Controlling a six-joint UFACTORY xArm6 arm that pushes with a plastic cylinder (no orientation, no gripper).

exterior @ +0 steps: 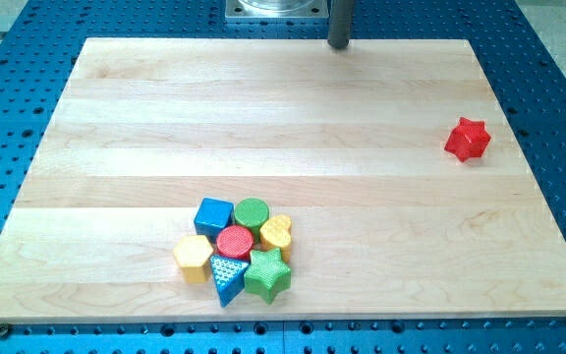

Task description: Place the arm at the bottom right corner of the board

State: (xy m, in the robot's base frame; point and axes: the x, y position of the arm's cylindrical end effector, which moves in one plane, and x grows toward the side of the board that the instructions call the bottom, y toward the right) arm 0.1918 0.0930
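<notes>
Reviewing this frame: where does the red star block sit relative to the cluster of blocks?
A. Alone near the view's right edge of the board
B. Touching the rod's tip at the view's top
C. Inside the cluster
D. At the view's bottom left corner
A. The red star block lies alone near the board's right edge, far from the cluster around the red cylinder and from my tip.

Pale wood board [293,108], smooth satin finish, grain running sideways. Blue perforated metal table [558,79] underneath, matt. Blocks look like ribbed 3D-printed plastic: red star [468,139], green star [267,275], blue triangle [228,277]. Dark matt rod, my tip [338,45], at top.
</notes>
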